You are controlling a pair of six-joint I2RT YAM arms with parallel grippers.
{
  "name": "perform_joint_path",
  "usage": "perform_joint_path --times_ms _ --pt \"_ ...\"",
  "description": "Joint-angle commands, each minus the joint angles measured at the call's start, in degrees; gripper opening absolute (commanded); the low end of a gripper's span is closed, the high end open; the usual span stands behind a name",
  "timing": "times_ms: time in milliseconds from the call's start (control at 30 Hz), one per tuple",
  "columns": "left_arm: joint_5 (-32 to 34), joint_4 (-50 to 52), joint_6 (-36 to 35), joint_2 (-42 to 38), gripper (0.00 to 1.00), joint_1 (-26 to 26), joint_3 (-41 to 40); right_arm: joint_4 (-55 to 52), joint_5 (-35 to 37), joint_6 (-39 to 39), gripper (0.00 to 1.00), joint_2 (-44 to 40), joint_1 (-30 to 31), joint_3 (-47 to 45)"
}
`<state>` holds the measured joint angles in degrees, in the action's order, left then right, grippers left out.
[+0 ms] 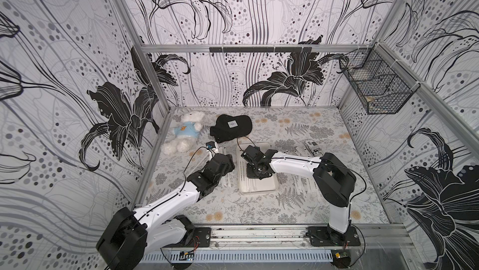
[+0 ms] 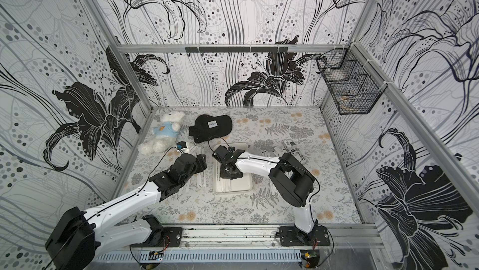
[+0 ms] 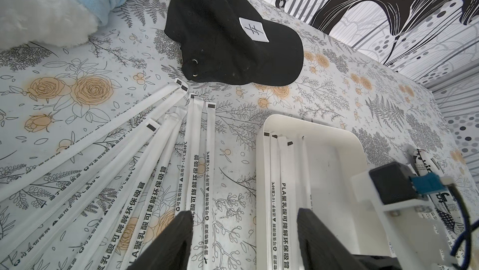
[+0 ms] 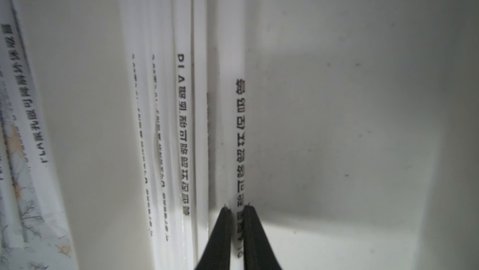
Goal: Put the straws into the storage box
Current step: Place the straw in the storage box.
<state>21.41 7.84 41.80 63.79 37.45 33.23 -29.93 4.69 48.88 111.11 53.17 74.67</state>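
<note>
The storage box [image 1: 261,188] is a shallow white tray in the middle of the table, with a few straws [image 3: 274,178] lying along its left side. My right gripper [image 4: 237,206] is down inside the box [image 4: 337,126], shut on one straw [image 4: 239,139] that lies lengthwise just over the floor, beside the other straws [image 4: 184,126]. My left gripper [image 3: 245,209] is open and holds nothing, hovering over the table between the box's left rim [image 3: 260,178] and a fan of loose straws [image 3: 160,152]. More loose straws [image 1: 303,185] lie right of the box.
A black cap [image 1: 230,128] and a white teddy bear in a blue shirt [image 1: 185,132] sit at the back left. A short fat printed tube [image 1: 312,148] lies behind the right arm. A black wire basket [image 1: 375,87] hangs on the right wall.
</note>
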Motion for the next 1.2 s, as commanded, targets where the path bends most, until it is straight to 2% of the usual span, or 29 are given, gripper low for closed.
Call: perform_joint_path --times_ms 0,433,733,900,967,1100,1167 --pt "-0.5 -1.1 0.4 -0.1 0.69 -0.4 -0.9 -0.9 -1.1 0.9 0.15 1.7 0.5 1.7" --pt "-1.0 -0.9 0.1 -0.3 0.67 -1.3 -1.5 -1.5 -0.7 0.2 0.21 1.9 0.5 2.2" --pt "-4.8 -1.2 -1.5 0.6 0.55 -5.2 -2.0 -2.7 -0.5 -0.3 0.27 -0.8 0.5 4.2" --pt "-17.3 -0.2 -2.6 5.3 0.5 -14.9 -0.2 -3.2 2.1 -1.7 0.29 -4.3 -0.9 5.5" --pt "-20.3 0.4 -3.6 8.1 0.48 -17.1 1.3 -2.1 2.8 -2.3 0.29 -5.6 -1.9 4.7" --pt "-20.1 3.4 -6.7 13.4 0.46 -16.9 6.1 -0.4 2.5 -2.8 0.29 -7.4 -4.0 2.0" --pt "-17.4 4.4 -7.7 15.5 0.46 -15.4 8.1 0.1 2.5 -3.0 0.29 -8.1 -4.6 0.9"
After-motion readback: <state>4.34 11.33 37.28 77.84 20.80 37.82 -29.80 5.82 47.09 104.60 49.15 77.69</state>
